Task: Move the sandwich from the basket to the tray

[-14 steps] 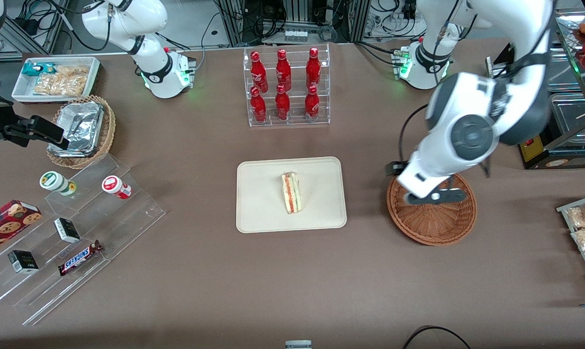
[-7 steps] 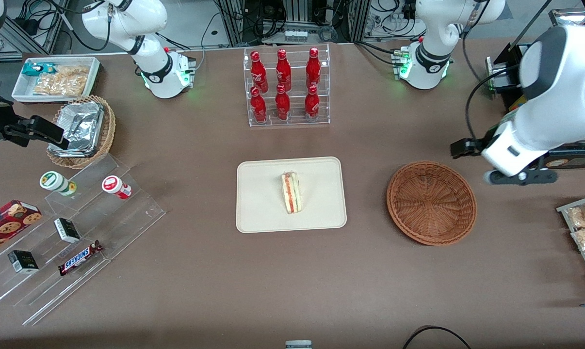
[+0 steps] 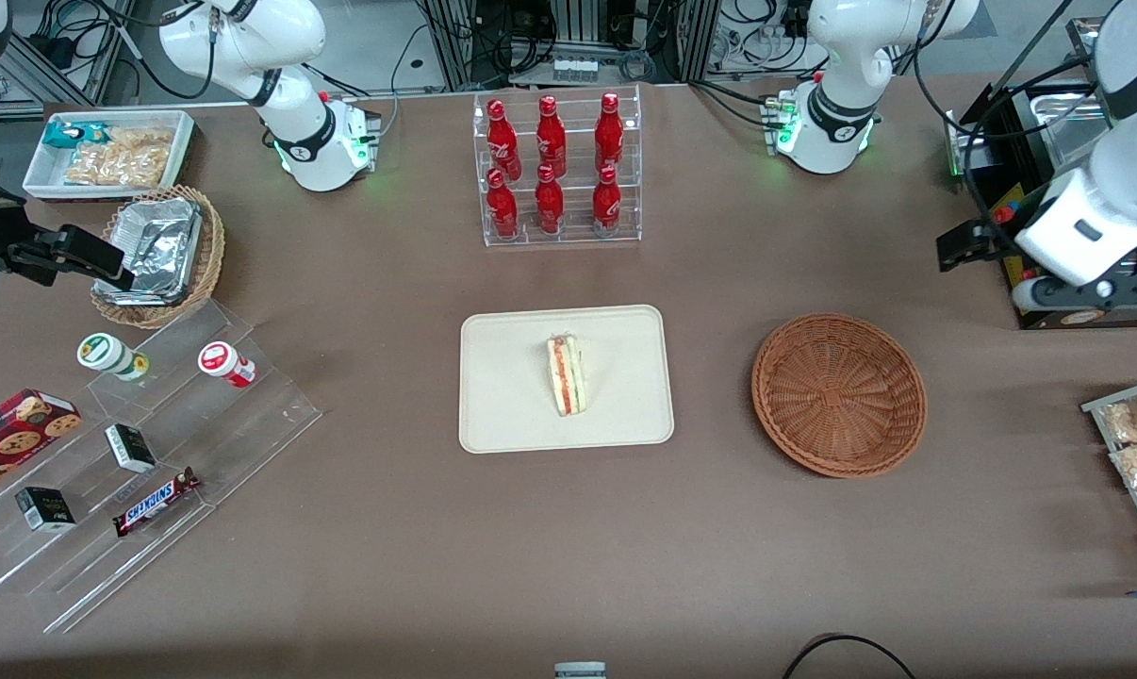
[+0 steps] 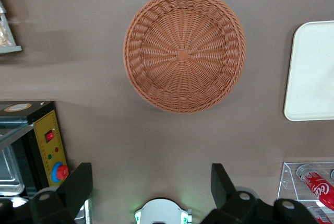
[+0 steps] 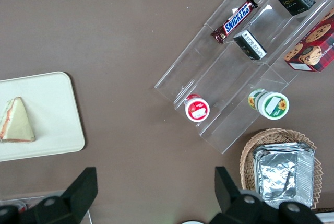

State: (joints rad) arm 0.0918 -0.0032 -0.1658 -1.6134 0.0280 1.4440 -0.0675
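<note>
Gripper (image 4: 148, 185) empty, fingers (image 4: 78, 185) spread wide apart, pointing down at bare table (image 3: 568, 547). Raised high, well clear of basket (image 3: 839, 394), toward working arm's end of table and farther from front camera than basket. Wrist and forearm (image 3: 1087, 226) angled up out of view above a black box with red button (image 4: 44, 145). Basket holds nothing. Sandwich (image 3: 567, 374) standing upright near middle of tray (image 3: 512, 415), filling edge up. Tray well apart from basket, nearer front camera than bottle rack (image 3: 556, 170)
</note>
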